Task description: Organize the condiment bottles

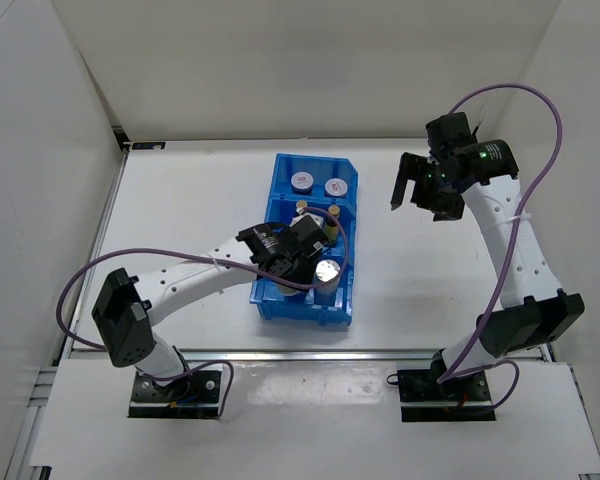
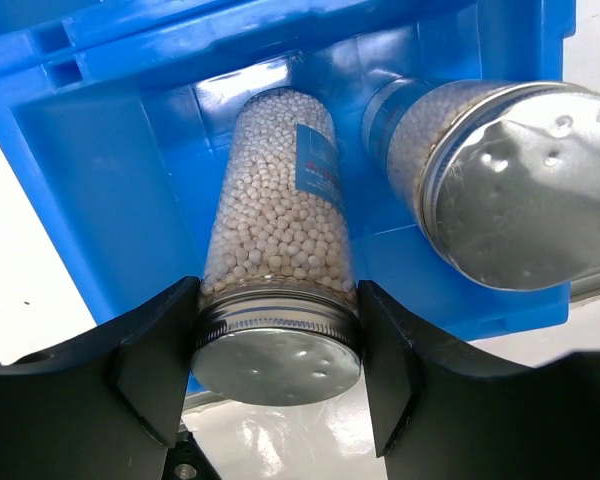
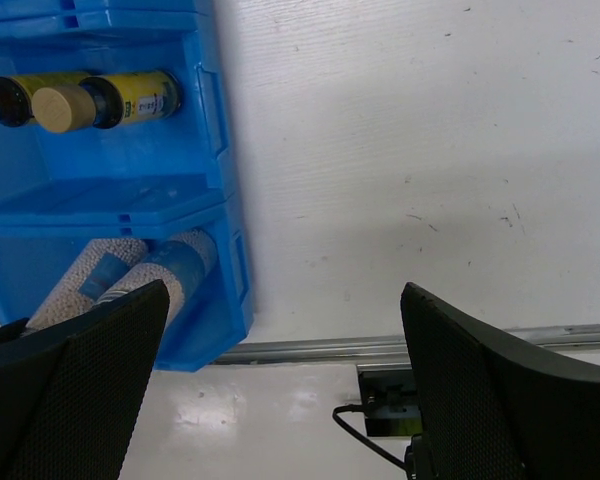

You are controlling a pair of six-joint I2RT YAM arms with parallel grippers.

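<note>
The blue bin (image 1: 280, 292) stands mid-table. Two white-lidded jars (image 1: 302, 181) (image 1: 337, 187) sit in its far compartment. Two amber tan-capped bottles (image 1: 334, 217) (image 3: 110, 100) are in the middle one. My left gripper (image 1: 295, 262) (image 2: 277, 352) reaches into the near compartment, shut on the lid end of a silver-topped cylinder (image 2: 278, 230) full of white beads. The second silver-topped cylinder (image 1: 328, 270) (image 2: 500, 180) stands just right of it. My right gripper (image 1: 412, 190) (image 3: 280, 380) is open and empty, held above bare table to the right of the bin (image 3: 220, 130).
White walls close in the table at the back and both sides. A metal rail (image 3: 380, 348) runs along the table's front edge, with the right arm's base plate and cable (image 3: 380, 410) just beyond it. Purple cables loop from both arms.
</note>
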